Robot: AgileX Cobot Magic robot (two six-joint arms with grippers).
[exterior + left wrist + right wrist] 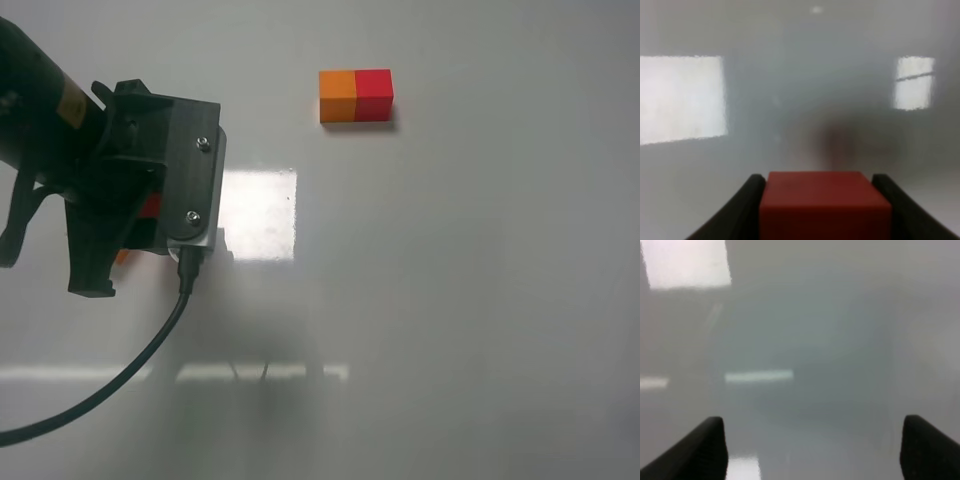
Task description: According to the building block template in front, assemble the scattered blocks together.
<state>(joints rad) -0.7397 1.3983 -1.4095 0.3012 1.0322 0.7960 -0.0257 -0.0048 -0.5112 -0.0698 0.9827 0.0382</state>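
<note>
Template: the joined orange-and-red bar [356,96] is lying towards the far side of the table [480,300], well apart from the arm. In the high view its orange half is facing left and its red half right.
Left jaws: they are gripping the red cube [825,207], with a black finger [740,215] pressing on each of its two sides.
Red cube: it is sitting under the left arm at the left of the high view, mostly hidden. Whether it is resting on the table or hanging just clear of it, I cannot tell.
Orange cube: only a sliver of it [122,257] is peeking out beneath the arm. Whether it is touching the red cube is hidden.
Right jaws: they are standing wide open and holding nothing, with only bare table between them. They are not appearing in the high view.
Progress: the job is looking about midway, with one cube in the grip and no finished second pair showing. The red cube is likely needing to be pressed against the orange one in the template's order, then released.
Materials: the cubes are showing matte, solid colour, flat faces and crisp edges. The table is shining glossy white and reflecting the lights. The fingers are looking dull black and gently curved.
</note>
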